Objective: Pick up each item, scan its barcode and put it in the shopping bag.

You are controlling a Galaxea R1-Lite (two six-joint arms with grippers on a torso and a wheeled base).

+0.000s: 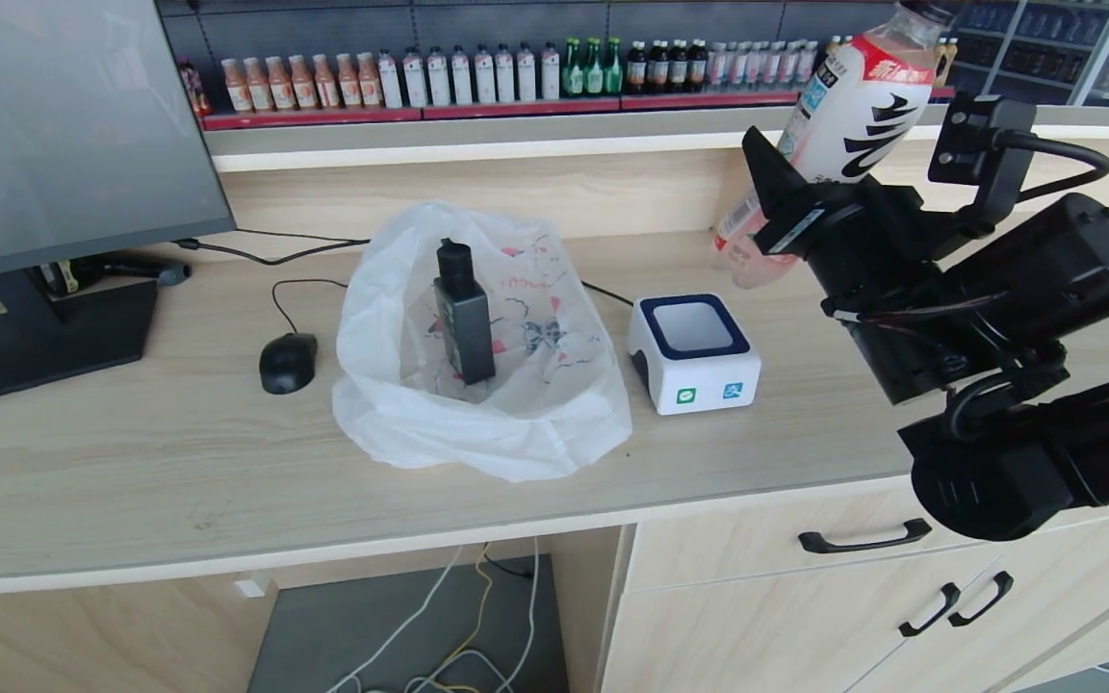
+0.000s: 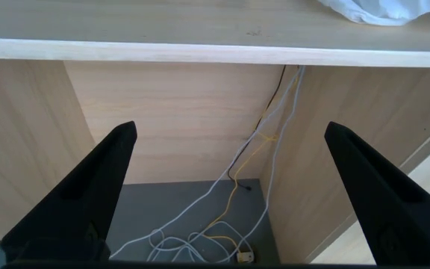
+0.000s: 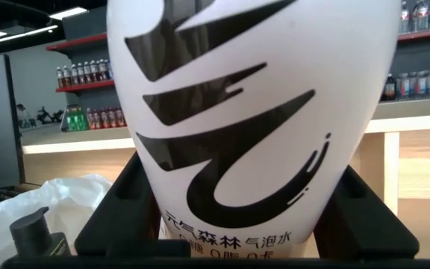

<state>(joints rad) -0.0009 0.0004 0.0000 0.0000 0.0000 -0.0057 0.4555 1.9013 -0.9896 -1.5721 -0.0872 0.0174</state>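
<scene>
Tilting, the bottle [image 1: 853, 106] is clamped by its lower body between the right jaws; left jaws gape empty.

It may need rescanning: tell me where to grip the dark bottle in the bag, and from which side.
Grip the dark bottle on its upper body, just under the cap, coming down through the open shopping bag. It stands nearly upright, and the bag's walls surround its lower half.

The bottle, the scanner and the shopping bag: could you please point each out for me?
bottle [image 1: 851, 104], head view, on its white label.
scanner [image 1: 709, 380], head view, on its white front face.
shopping bag [image 1: 477, 441], head view, on its near outer wall.
</scene>
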